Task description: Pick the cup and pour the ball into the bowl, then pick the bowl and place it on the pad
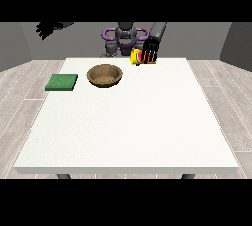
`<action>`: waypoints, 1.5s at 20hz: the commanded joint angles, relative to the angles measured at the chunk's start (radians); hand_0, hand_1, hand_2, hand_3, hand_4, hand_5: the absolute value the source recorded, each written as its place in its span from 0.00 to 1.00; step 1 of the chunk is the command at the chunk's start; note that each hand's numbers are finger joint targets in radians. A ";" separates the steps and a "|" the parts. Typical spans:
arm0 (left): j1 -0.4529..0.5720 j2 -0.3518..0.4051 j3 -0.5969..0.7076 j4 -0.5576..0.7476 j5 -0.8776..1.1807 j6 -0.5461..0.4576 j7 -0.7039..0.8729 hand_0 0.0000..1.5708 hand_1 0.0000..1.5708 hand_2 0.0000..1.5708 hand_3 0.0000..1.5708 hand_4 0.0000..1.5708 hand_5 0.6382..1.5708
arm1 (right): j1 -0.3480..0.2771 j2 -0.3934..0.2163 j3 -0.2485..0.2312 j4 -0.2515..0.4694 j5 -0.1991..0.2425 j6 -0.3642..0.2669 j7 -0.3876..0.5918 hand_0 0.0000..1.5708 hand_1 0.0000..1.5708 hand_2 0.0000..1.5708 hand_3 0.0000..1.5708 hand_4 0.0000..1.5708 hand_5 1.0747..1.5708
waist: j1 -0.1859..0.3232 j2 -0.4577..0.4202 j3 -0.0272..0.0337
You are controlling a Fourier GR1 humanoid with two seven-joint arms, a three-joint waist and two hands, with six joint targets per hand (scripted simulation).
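The hand at the view's right (151, 49) hangs over the table's far edge with its dark fingers wrapped round a yellow and red cup (135, 58). The cup sits just above the tabletop, to the right of the bowl. No ball shows. A brown wooden bowl (104, 76) rests upright on the far left part of the white table (128, 127), and nothing is visible inside it. A flat green pad (62, 82) lies left of the bowl near the table's left edge. The hand at the view's left (49, 27) is raised high beyond the table's left corner, fingers spread, holding nothing.
The robot's torso (125, 41) stands behind the far edge, between the two arms. Grey wooden floor surrounds the table on all sides.
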 commanded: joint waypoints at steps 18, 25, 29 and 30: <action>-0.177 -0.135 -0.411 -0.231 -0.283 -0.621 0.541 0.00 0.00 0.72 0.92 0.54 1.00 | -0.103 0.052 0.064 0.130 0.051 0.003 -0.021 0.00 0.00 0.00 0.00 0.43 0.98 | -0.083 -0.034 -0.0031; -0.021 -0.087 -0.288 -0.317 -0.263 -0.384 0.494 0.19 0.19 1.00 0.88 0.56 0.99 | -0.063 0.078 0.055 0.078 0.058 -0.064 -0.011 0.00 0.00 0.00 0.00 0.44 0.98 | 0.011 -0.024 -0.0051; 0.052 -0.036 -0.149 -0.426 -0.080 -0.225 0.338 0.54 0.54 1.00 0.84 0.78 1.00 | -0.079 0.066 0.029 0.096 0.047 -0.085 -0.005 0.00 0.00 0.00 0.00 0.45 1.00 | 0.091 0.049 -0.0075; 0.063 -0.082 -0.113 -0.460 -0.033 -0.182 0.348 0.65 0.65 0.98 0.78 0.78 0.99 | -0.079 0.071 0.019 0.110 0.041 -0.088 -0.016 0.00 0.00 0.00 0.00 0.45 1.00 | 0.102 0.079 -0.0079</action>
